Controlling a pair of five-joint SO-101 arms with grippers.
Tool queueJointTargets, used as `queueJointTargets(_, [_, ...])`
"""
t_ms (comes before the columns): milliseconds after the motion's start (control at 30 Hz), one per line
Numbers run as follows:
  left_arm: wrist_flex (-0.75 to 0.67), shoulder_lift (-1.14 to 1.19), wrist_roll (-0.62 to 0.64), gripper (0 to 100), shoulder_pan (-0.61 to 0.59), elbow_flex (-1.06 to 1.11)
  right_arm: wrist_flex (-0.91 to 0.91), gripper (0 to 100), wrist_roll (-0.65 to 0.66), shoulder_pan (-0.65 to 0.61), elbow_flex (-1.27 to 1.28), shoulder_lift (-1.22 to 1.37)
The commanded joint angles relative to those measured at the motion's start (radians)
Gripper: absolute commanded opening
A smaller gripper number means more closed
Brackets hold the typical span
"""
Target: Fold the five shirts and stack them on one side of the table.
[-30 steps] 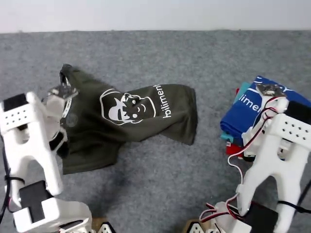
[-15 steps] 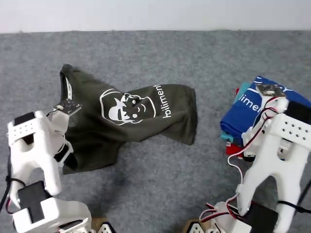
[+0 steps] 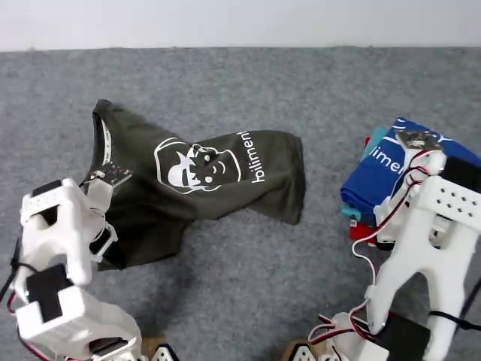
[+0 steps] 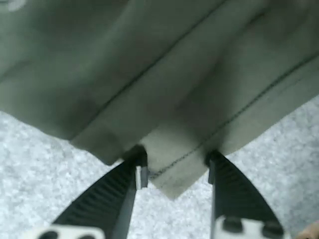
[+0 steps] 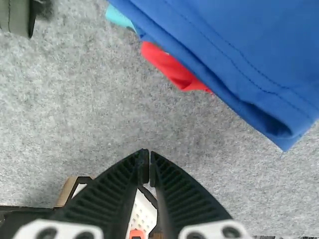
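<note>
Left wrist view: your left gripper (image 4: 175,168) sits released, jaws astride the hem corner of the dark olive shirt (image 4: 164,74), cloth stretching away ahead.

Over the last second, the left arm (image 3: 64,226) drew back along the left side of the dark green shirt (image 3: 203,180). It moved from beside the collar (image 3: 105,139) toward the near edge of the table (image 3: 301,90). The collar and the cloth just below it, which the arm had covered, came into sight from above. The left gripper (image 4: 175,170) ended at the shirt's near left corner, jaws apart, with a stitched hem (image 4: 174,157) between its fingertips.
</note>
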Motion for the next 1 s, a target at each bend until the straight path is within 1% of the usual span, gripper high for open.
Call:
queueJointTargets(0, [-0.015,0.097,0.014,19,-0.006,-0.074,0.038,0.9,-0.011,-0.012,-0.003,-0.042])
queueJointTargets(100, [-0.015,0.132,0.018,15,-0.005,-0.101,0.038,0.9,-0.011,-0.016,-0.003,-0.042])
queueJointTargets(167, [-0.015,0.133,0.018,12,-0.003,-0.104,0.038,0.9,-0.011,-0.051,-0.003,-0.044])
queueJointTargets(200, [-0.015,0.133,0.018,10,-0.003,-0.11,0.038,0.9,-0.011,-0.077,-0.003,-0.044])
queueJointTargets(267, [-0.014,0.124,0.018,1,-0.005,-0.122,0.038,0.9,-0.011,-0.147,-0.003,-0.044])
queueJointTargets(367, [0.011,0.063,0.021,1,-0.008,-0.12,0.033,0.9,-0.011,-0.243,-0.003,-0.041])
queueJointTargets(533, [0.063,-0.084,0.023,1,-0.005,-0.116,-0.074,0.9,-0.011,-0.354,-0.003,-0.036])
queueJointTargets(633, [0.084,-0.167,0.025,1,-0.006,-0.116,-0.131,0.9,-0.011,-0.414,-0.008,0.024])
queueJointTargets(767, [0.095,-0.235,0.106,1,-0.006,-0.12,-0.171,1.0,-0.008,-0.507,-0.014,0.165])
queueJointTargets(833, [0.097,-0.253,0.133,1,-0.005,-0.12,-0.185,4.2,-0.008,-0.564,-0.014,0.223])
queueJointTargets(967, [0.095,-0.259,0.163,1,-0.005,-0.116,-0.186,19.1,-0.009,-0.667,-0.061,0.318])
